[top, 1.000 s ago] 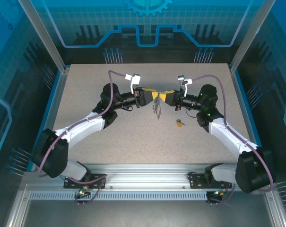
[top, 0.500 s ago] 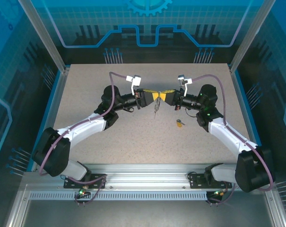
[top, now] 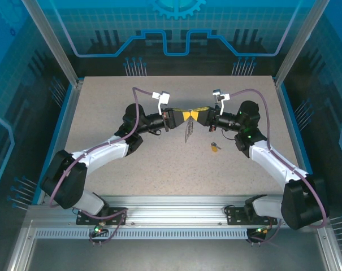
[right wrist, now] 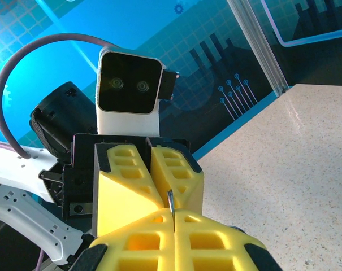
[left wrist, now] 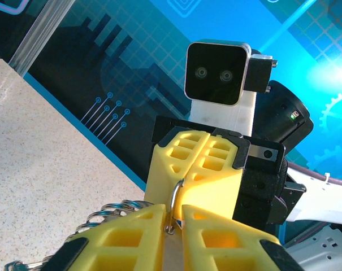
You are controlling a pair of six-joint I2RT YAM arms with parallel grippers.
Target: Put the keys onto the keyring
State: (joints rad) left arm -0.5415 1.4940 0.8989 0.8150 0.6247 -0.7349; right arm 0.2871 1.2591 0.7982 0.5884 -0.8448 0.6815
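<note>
Left jaws and right jaws tip to tip, only the right ones seemingly clenched on the half-hidden keyring [top: 187,131].

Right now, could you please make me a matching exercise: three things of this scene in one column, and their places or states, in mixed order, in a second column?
Things:
1. yellow-headed key
2. keyring's silvery ring
3. keyring's chain

Places or states:
a. held by the right gripper only
b. lying on the table, touched by nothing
c. hanging below the two grippers

Right pairs: 1-b, 2-a, 3-c.
</note>
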